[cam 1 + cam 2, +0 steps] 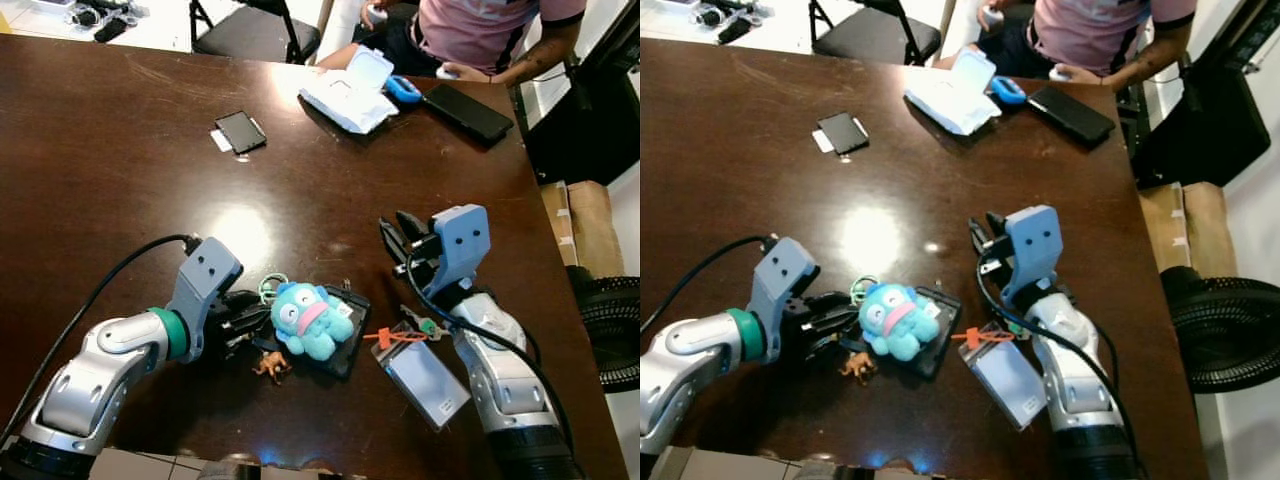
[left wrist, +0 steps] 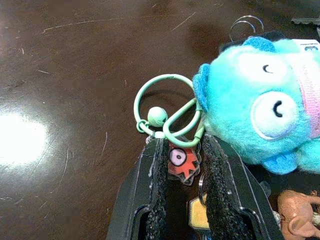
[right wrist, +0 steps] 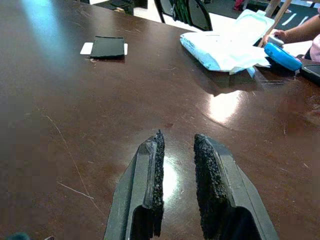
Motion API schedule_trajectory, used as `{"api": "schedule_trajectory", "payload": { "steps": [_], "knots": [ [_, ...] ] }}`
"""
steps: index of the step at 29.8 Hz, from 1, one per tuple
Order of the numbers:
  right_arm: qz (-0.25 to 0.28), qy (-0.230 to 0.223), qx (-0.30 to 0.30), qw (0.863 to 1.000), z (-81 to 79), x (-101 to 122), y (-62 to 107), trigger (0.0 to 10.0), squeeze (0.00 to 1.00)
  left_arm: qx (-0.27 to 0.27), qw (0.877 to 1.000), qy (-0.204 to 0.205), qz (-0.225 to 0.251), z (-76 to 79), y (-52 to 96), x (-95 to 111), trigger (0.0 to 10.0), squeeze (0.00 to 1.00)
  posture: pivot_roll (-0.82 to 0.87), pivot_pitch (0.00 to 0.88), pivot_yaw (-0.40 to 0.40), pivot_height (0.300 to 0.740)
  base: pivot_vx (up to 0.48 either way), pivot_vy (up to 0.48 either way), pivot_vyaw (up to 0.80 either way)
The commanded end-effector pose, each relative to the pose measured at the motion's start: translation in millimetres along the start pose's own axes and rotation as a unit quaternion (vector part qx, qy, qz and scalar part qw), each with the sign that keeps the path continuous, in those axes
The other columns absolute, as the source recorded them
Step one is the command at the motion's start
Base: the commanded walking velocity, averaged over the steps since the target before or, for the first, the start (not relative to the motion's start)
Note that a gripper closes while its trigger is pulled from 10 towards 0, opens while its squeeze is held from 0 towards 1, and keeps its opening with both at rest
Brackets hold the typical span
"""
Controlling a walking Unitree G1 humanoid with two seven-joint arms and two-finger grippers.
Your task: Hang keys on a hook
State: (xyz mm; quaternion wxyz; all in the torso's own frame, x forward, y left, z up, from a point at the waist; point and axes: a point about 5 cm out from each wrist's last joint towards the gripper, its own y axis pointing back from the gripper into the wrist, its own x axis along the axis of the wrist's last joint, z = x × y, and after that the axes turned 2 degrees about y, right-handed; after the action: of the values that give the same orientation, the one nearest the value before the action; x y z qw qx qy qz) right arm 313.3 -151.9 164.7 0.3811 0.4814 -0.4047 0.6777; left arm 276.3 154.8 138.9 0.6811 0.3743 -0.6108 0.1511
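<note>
The key bunch lies on the dark wooden table [image 1: 120, 170] near its front edge. It has a blue plush toy [image 1: 305, 318], pale green rings [image 2: 162, 107], a red charm [image 2: 181, 159] and a small brown figure [image 1: 270, 366]. Under the plush is a black card wallet [image 1: 348, 345]. My left gripper [image 2: 184, 145] is low over the table beside the plush, open. Its fingertips reach the green rings and the red charm lies between its fingers. My right gripper [image 1: 398, 232] is open and empty above bare table, to the right of the bunch.
A clear badge holder [image 1: 425, 385] with an orange tag [image 1: 385, 337] lies by my right forearm. Further back are a small black phone [image 1: 240, 131], a white packet [image 1: 350, 95] and a larger black phone [image 1: 468, 110]. A person [image 1: 480, 30] sits at the far edge. A fan [image 1: 610, 320] stands right of the table.
</note>
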Motion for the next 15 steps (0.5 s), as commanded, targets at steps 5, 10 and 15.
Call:
{"api": "schedule_trajectory", "payload": {
  "steps": [5, 10, 15],
  "knots": [
    [-0.006, -0.005, 0.001, 1.000, -3.1, -3, 2.8, 10.0, 0.00, -0.001, 1.000, 0.018, -0.016, -0.7, 0.0, -12, 10.0, 0.00, -0.04, 0.172, 0.061, 0.740, 0.000, 0.000, 0.00],
    [-0.007, -0.004, -0.001, 1.000, -0.9, -3, 5.4, 10.0, 0.00, -0.034, 0.999, 0.036, -0.014, 9.8, 18.0, -14, 10.0, 0.00, -0.03, 0.174, 0.059, 0.740, 0.000, 0.000, 0.00],
    [-0.008, -0.007, 0.005, 1.000, -5.6, -4, 3.3, 10.0, 0.00, -0.046, 0.998, 0.045, -0.026, 15.4, 27.0, -22, 10.0, 0.00, -0.03, 0.174, 0.059, 0.740, 0.000, 0.000, 0.00]
  ]
}}
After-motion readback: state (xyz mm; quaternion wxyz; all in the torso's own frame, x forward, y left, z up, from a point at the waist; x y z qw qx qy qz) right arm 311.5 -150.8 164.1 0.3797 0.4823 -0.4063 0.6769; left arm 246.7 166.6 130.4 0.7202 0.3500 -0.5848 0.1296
